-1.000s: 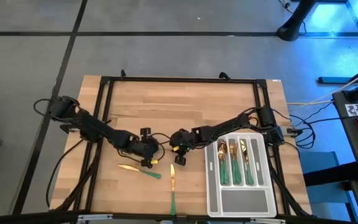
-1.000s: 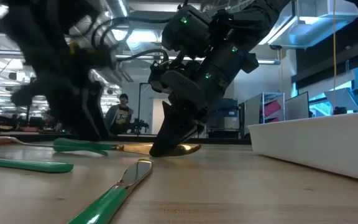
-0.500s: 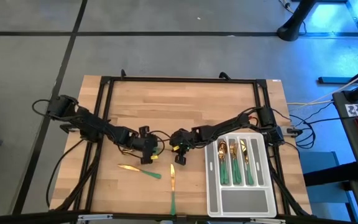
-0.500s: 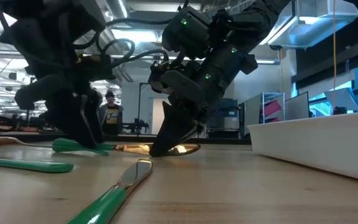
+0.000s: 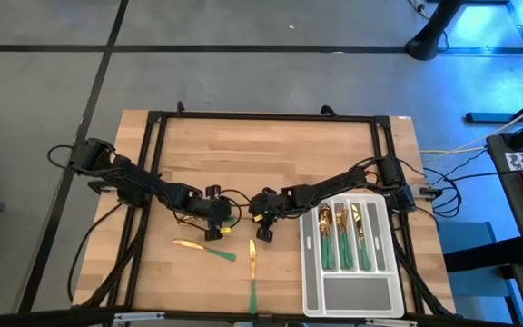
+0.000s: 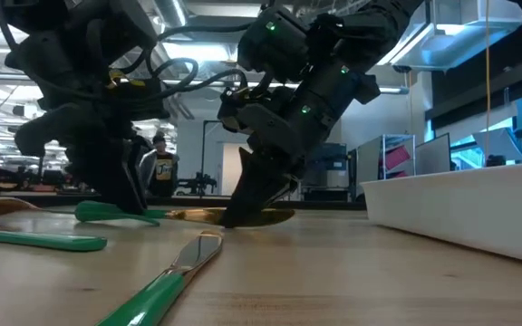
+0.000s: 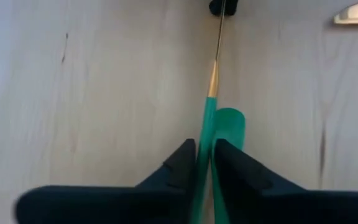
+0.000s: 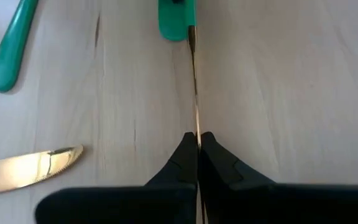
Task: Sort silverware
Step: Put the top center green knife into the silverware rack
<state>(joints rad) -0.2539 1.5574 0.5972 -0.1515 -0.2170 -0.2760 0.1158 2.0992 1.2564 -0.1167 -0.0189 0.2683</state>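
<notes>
left gripper (image 7: 204, 163) sits mid-table, fingers pinched on the slim green handle of a gold-bladed utensil (image 7: 211, 99) lying on the light wooden table (image 5: 271, 154); its own head is hidden in the wrist view, type hard to tell. right gripper (image 8: 197, 152) just beside it, fingers pressed together on that same piece's thin gold edge. nearer the front edge lie a loose gold-headed green-handled utensil (image 5: 204, 246) and a gold-bladed green-handled knife (image 5: 252, 272), handle end cut off at the frame's bottom. on the right, a pale grey divided tray (image 5: 352, 291) holds more gold-and-green pieces (image 5: 343, 234) in three slots; kinds hard to make out.
</notes>
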